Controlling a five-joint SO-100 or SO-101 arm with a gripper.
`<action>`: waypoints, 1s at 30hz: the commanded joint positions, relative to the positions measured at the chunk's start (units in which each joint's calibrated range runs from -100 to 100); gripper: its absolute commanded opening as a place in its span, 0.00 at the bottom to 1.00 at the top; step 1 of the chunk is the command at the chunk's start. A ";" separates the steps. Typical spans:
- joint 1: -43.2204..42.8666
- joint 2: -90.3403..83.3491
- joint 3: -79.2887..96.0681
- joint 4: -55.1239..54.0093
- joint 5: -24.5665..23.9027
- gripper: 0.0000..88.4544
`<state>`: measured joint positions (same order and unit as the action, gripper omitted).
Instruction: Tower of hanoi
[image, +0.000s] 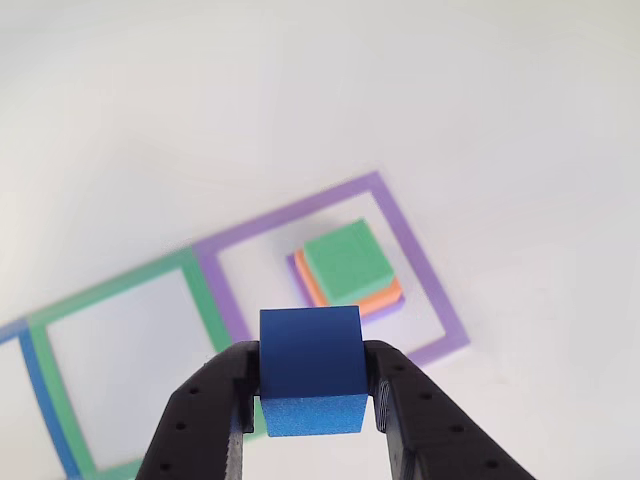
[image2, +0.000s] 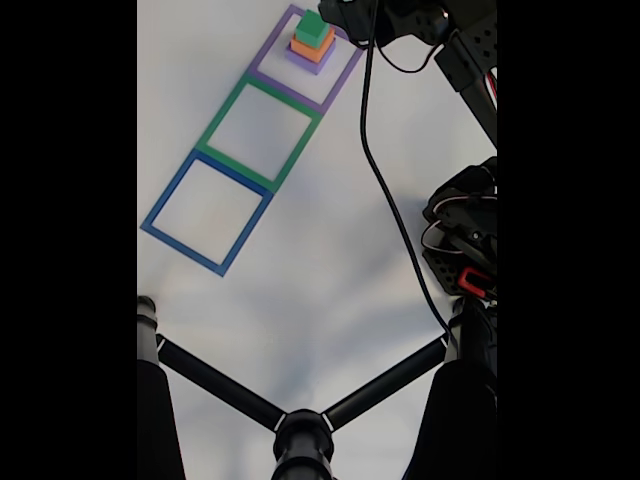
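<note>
Gripping a blue cube (image: 311, 365) on both sides, the black fingers (image: 311, 392) hold it above the white tabletop (image: 520, 130), near the purple square's (image: 441, 290) edge. Inside that square sits a purple-orange-green stack (image: 349, 268); the green square (image: 125, 355) lies open.

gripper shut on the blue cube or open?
Shut on it: in the other view both fingers press the blue cube's sides, held near the purple square's edge, clear of the stack.

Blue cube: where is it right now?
In the other view, the small blue cube sits clamped in the black gripper at bottom centre, held above the table just short of the purple square frame containing the purple-orange-green block stack.
</note>
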<state>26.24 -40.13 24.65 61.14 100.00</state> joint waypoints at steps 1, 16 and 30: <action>-4.39 -6.02 -11.97 17.82 0.00 0.05; -17.28 -22.53 9.93 13.85 0.00 0.05; -19.80 -15.80 48.73 -41.27 0.00 0.05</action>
<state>8.16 -58.77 68.17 34.23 99.41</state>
